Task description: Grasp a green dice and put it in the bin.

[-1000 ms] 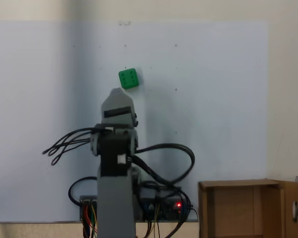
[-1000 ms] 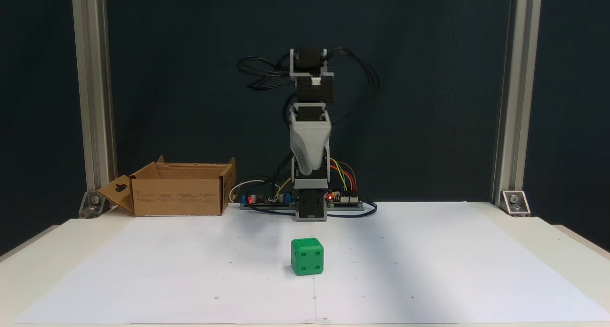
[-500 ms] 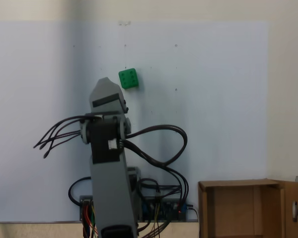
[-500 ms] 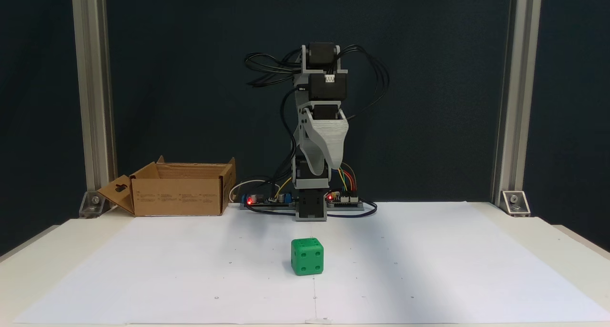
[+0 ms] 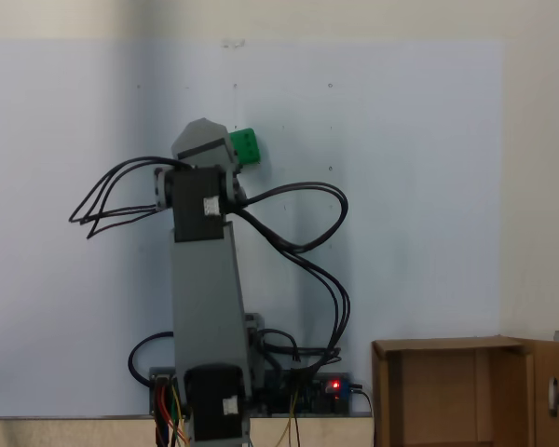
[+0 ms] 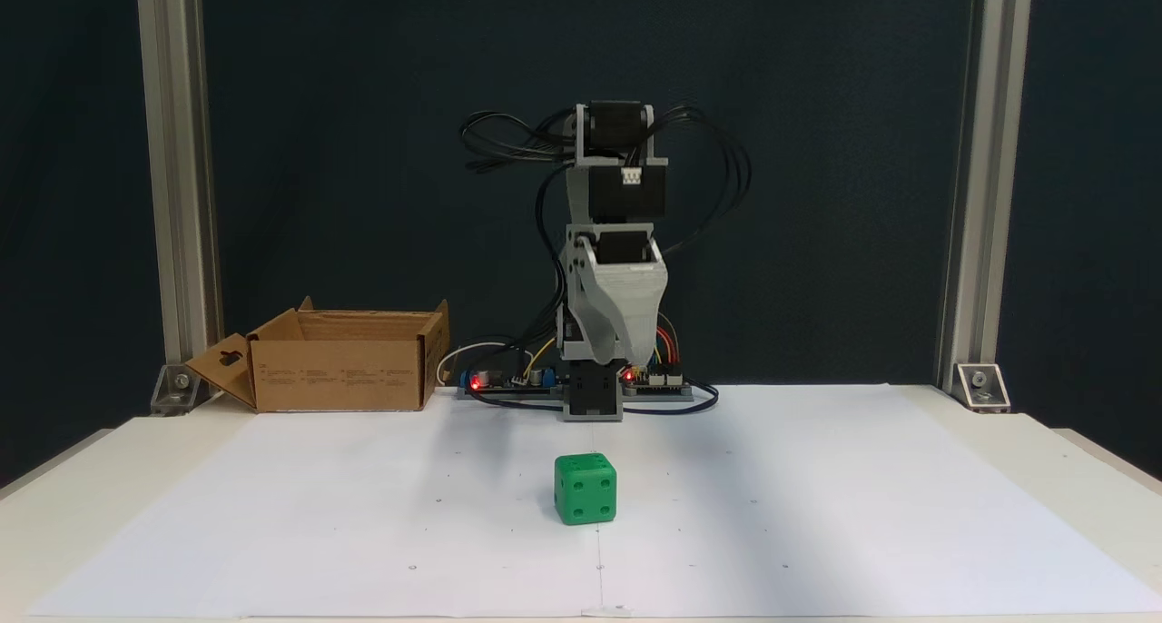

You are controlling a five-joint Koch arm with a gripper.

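Note:
The green dice (image 6: 585,489) sits on the white paper in the middle of the table, pips showing on its top and front faces. My gripper (image 6: 617,360) points down and hangs well above the table, behind the dice and slightly to its right, not touching it. From above, the gripper's grey head (image 5: 203,140) overlaps the left edge of the dice (image 5: 247,146). Its jaws show side by side from the front, slightly apart at the tips. The bin (image 6: 340,360), a brown cardboard box with upright flaps, stands at the back left, and at the bottom right (image 5: 447,349) from above.
The arm's base with its circuit boards and wires (image 6: 590,391) sits at the back centre. Black cables (image 5: 298,242) loop off the arm. Metal frame posts (image 6: 177,187) stand at both back corners. White paper (image 6: 817,514) covers the table.
The arm has reached forward toward the dice, and the gripper has come lower. From above its head now overlaps the dice's edge. Dice and bin have not moved.

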